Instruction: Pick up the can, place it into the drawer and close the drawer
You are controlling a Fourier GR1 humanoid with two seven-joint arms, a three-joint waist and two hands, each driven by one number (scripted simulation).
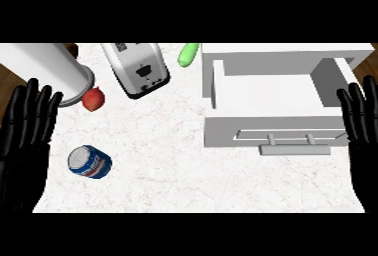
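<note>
A blue and white can (90,162) stands upright on the marbled counter at the lower left. At the right stands a white drawer (273,131), pulled open, nothing inside it, its bar handle (294,140) facing me. My left hand (28,131) shows at the left edge, fingers straight and pointing up, just left of the can and apart from it. Along the right edge my right hand (362,125) rests the same way, open, beside the drawer's right wall.
A silver toaster (136,67) lies at the back centre. A large white cylinder (52,70) stands at the back left with a red fruit (93,100) beside it. A green vegetable (188,54) lies by the drawer's back left corner.
</note>
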